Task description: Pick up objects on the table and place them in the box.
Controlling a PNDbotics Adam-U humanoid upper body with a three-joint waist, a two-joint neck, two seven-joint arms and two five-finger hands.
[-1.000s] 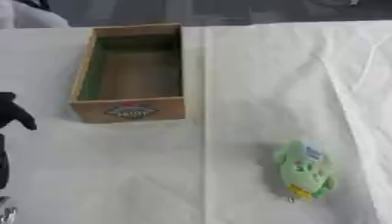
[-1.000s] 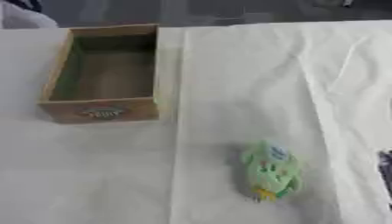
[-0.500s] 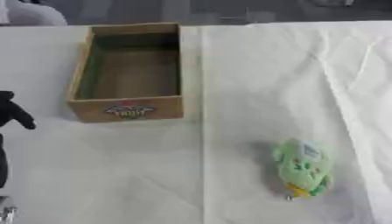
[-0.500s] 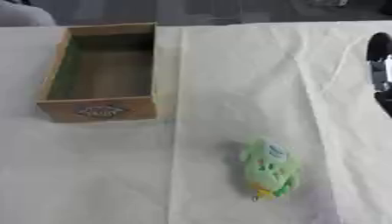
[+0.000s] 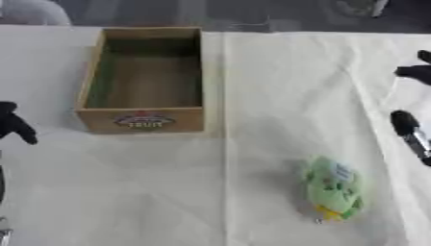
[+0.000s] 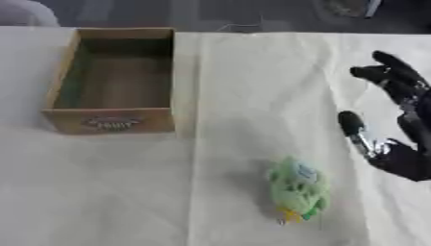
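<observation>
I take the open rectangular wooden box (image 5: 145,81), brown with a printed fruit label on its near wall, as my landmark. It sits on the table under a pale cream cloth (image 5: 252,86), long side running away from me. Inside I see only its bare floor and greenish-tinted inner walls; nothing lies in it.

The thing I have to move, a small light-green plush toy (image 6: 296,188) with a white patch on top and a yellow-orange bit at its near end, lies on the cloth to the right of the box and nearer to me than the box's labelled wall, well apart from it. It lies alone, touching neither hand.

My right hand (image 6: 396,120), black with silver joints, shows best in the right eye view: it is right of the box and beyond the toy, at the picture's right edge. Its fingers are spread and fairly straight, the thumb reaching toward the toy and the other fingers pointing toward the far side of the table. It holds nothing and is near the toy but clear of it.

My left hand (image 5: 13,123) shows only as a dark shape just left of the box's near corner, at the picture's edge. I cannot tell how its fingers stand.
</observation>
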